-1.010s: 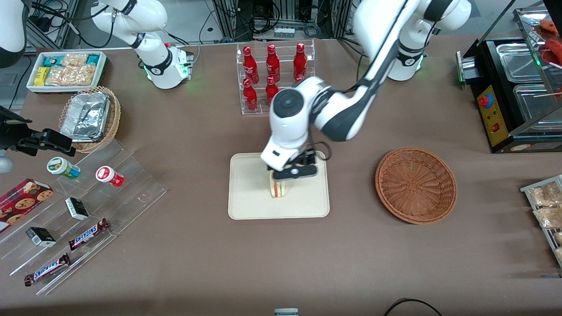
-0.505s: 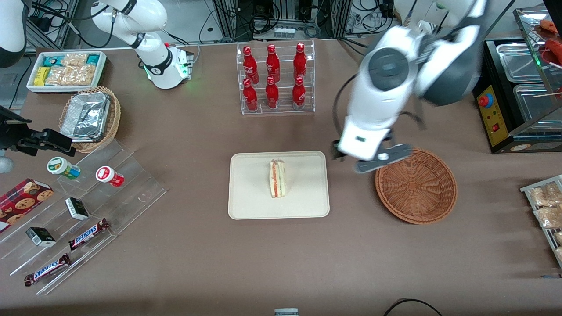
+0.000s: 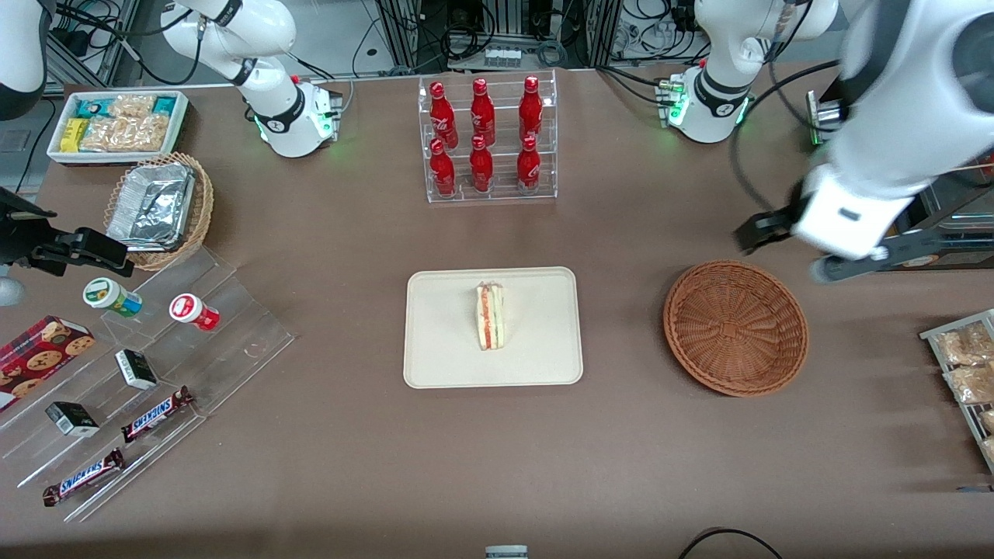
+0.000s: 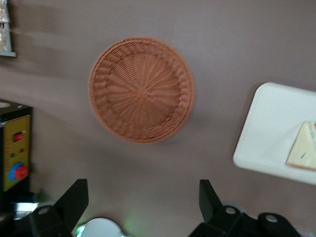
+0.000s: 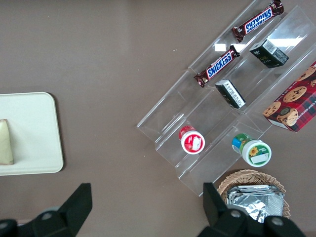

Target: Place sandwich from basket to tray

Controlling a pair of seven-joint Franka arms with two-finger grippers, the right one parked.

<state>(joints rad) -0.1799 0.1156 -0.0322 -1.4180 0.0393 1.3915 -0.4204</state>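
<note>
Item: small triangular sandwich (image 3: 491, 316) of pale bread with red and green filling layers on its cut edge; location, resting on the flat cream-white rectangular tray (image 3: 443, 365) with rounded corners and low rim, near the tray's middle, long axis running toward and away from the front camera, filling edge facing up. Item: round, shallow, reddish-brown woven wicker basket (image 3: 735, 327); contents, none visible; location, on the brown table beside the tray, toward the working arm's end. Item: left arm's two-finger black gripper (image 3: 823, 248); state, fingers spread wide apart with nothing between them, as the left wrist view shows; location, raised above the table, off the basket's rim toward the working arm's end and slightly farther from the front camera than the basket. Key relation: from the gripper, the basket lies near and below, sideways toward the parked arm's end; the tray with the sandwich lies well apart in the same direction, past the basket. Assessment: the sandwich is out of the basket and on the tray, so the task reads as complete; judged remaining need is only for the arm to clear the workspace. Risk: slight; the gripper is well apart from the sandwich.
</note>
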